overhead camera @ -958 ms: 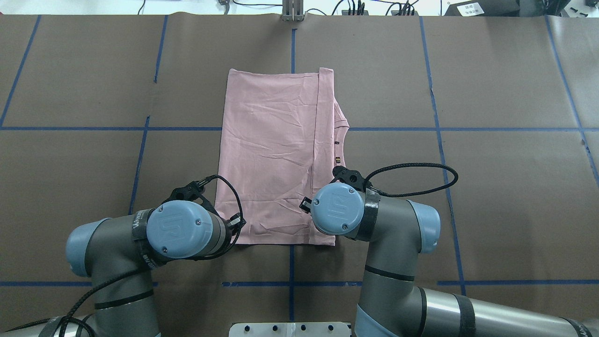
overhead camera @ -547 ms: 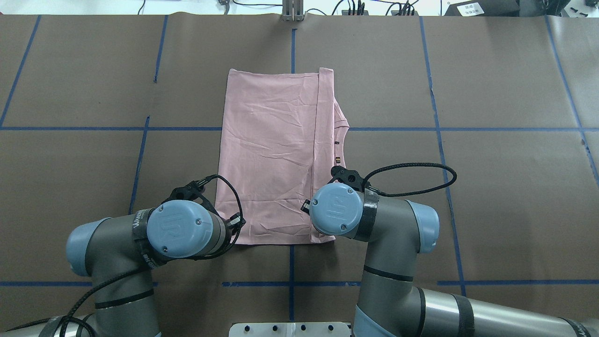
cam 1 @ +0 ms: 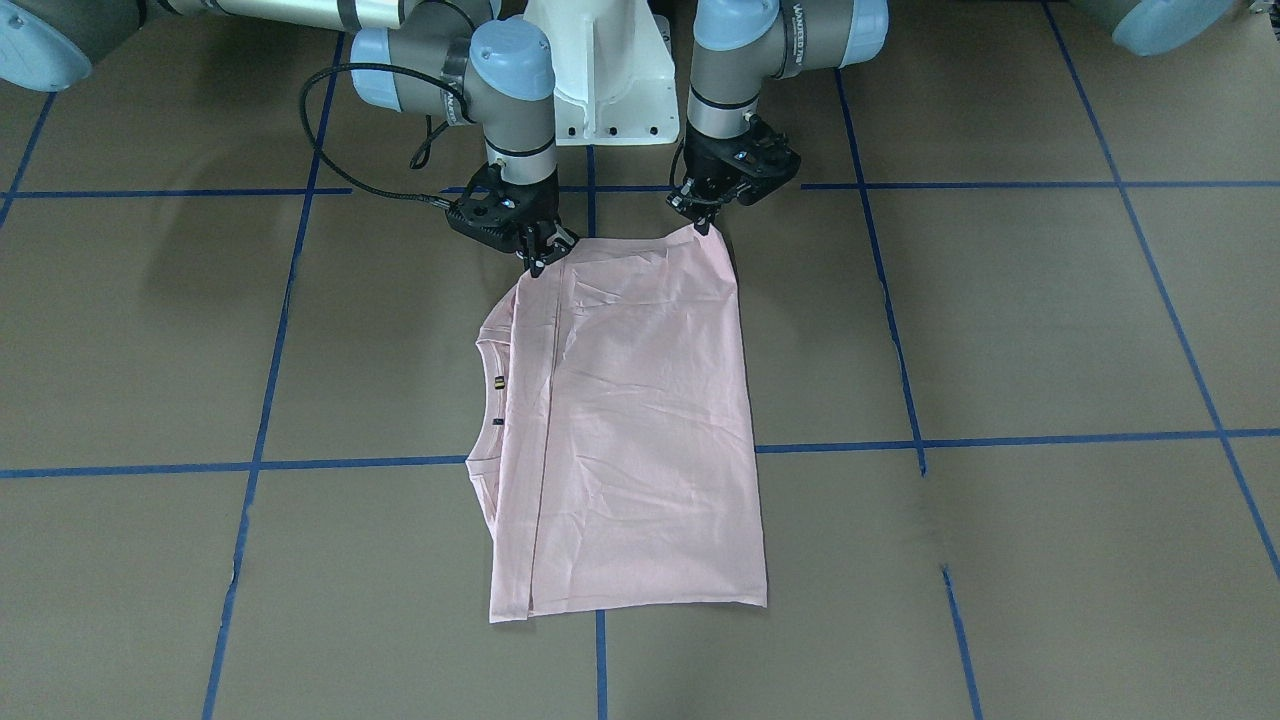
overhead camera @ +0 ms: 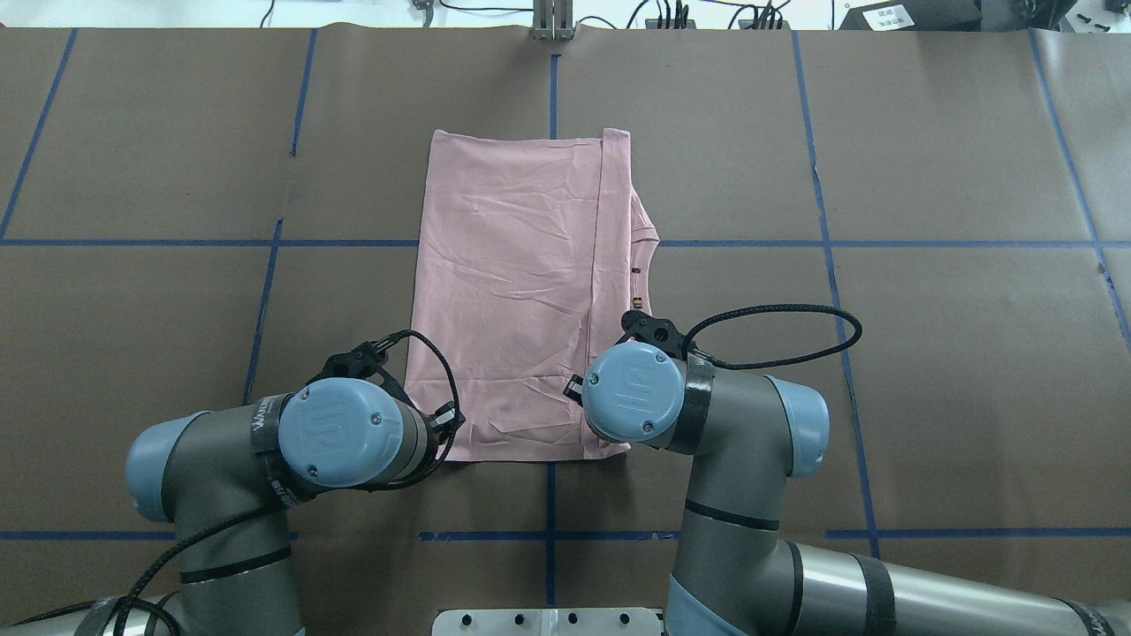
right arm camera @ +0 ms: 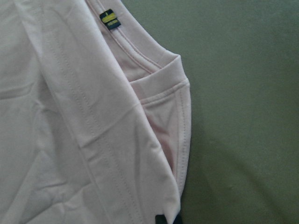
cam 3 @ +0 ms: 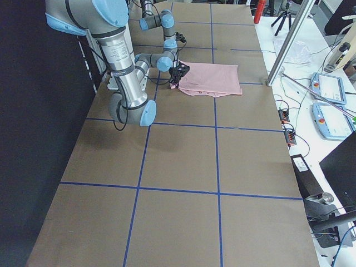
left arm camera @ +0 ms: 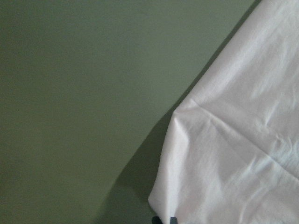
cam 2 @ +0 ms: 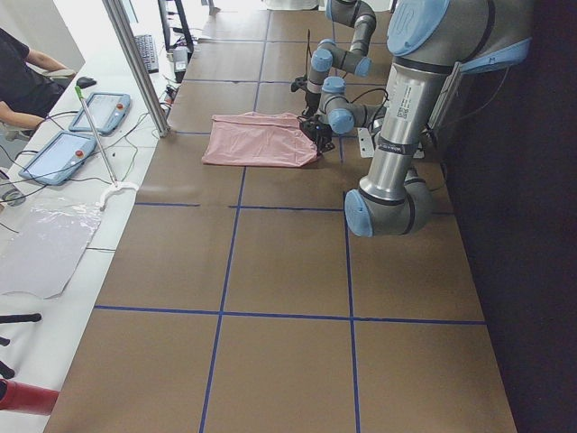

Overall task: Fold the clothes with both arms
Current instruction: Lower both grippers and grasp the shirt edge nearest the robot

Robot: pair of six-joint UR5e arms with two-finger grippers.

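The pale pink T-shirt [cam 1: 640, 420] lies folded lengthwise into a long rectangle on the brown table [overhead camera: 512, 291], plain side up; the Snoopy drawing is hidden. Its collar and a small yellow-black neck label [right arm camera: 110, 19] show at the folded side. My left gripper [cam 1: 703, 224] is shut on the near corner on my left, which is raised a little off the table [left arm camera: 196, 140]. My right gripper [cam 1: 537, 262] is shut on the other near corner, by the folded layers [right arm camera: 154, 177]. In the overhead view both wrists hide the fingers.
The white pedestal [cam 1: 600, 70] stands just behind the grippers. A black cable loop [overhead camera: 778, 336] hangs off my right wrist. Blue tape lines [overhead camera: 265, 243] cross the brown table. A metal post [cam 2: 135, 63] and tablets [cam 2: 99, 113] stand at the far side.
My right gripper has closed on the shirt's near right corner. The left arm has barely moved.
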